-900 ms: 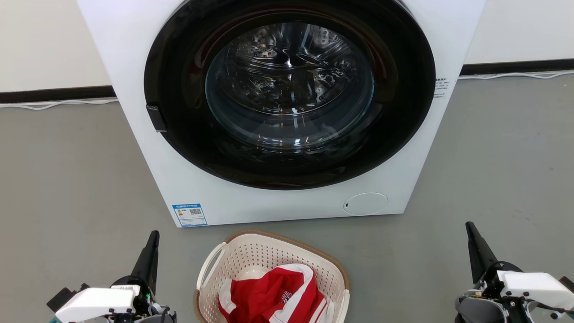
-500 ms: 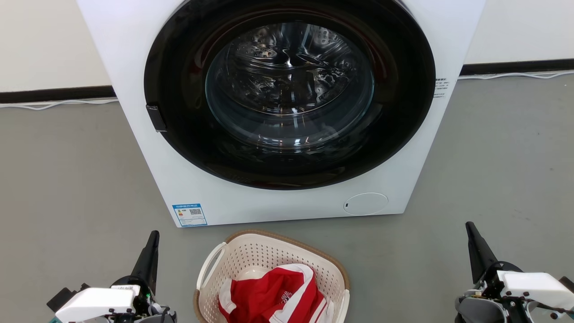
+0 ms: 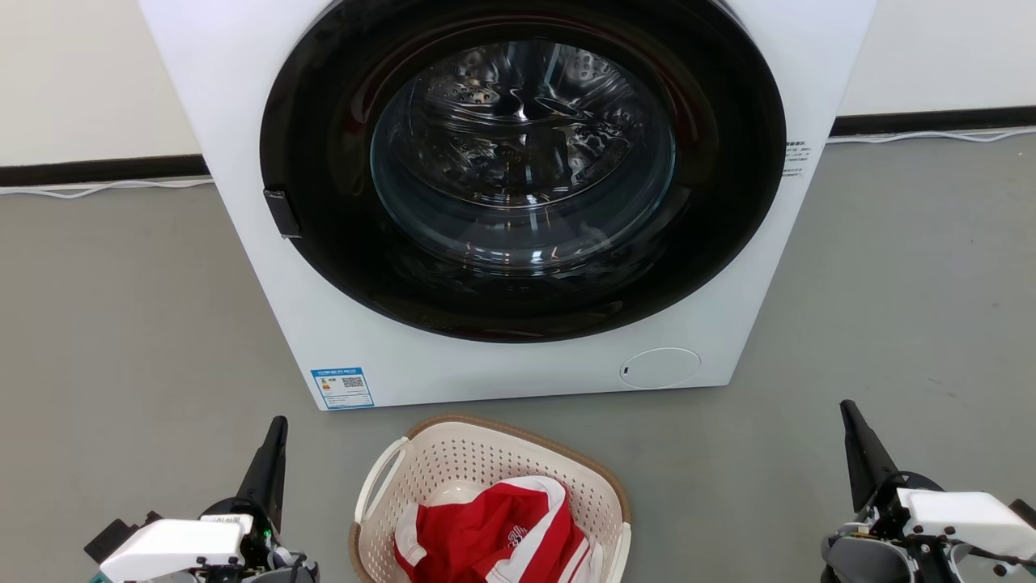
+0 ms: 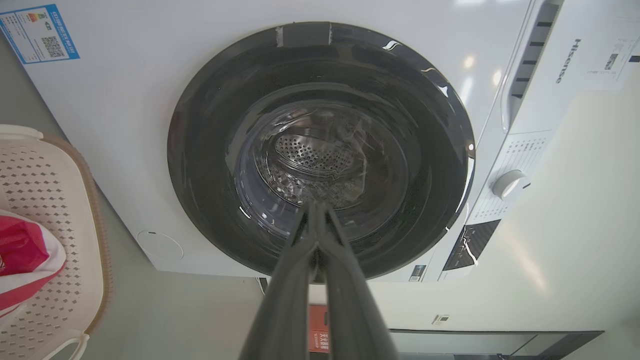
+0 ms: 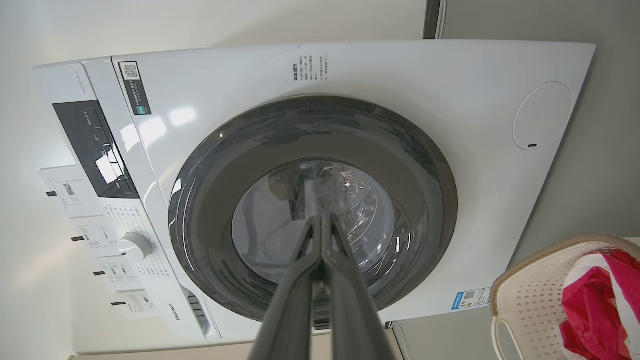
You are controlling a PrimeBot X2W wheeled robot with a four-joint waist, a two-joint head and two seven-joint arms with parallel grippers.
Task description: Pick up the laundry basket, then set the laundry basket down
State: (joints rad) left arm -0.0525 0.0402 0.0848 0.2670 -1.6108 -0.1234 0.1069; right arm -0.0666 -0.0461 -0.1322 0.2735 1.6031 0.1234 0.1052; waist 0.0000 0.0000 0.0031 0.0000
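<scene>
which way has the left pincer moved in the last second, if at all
No. The left pincer is at the same spot as before, below and left of the blue label, beside the laundry basket.

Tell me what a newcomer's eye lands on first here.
The white washer with its dark round door dominates the upper middle. On the floor before it sits the laundry basket, holding a red-and-white garment; the left gripper and right gripper flank it, both shut.

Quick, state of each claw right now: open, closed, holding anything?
Left claw: closed, holding nothing.
Right claw: closed, holding nothing.
</scene>
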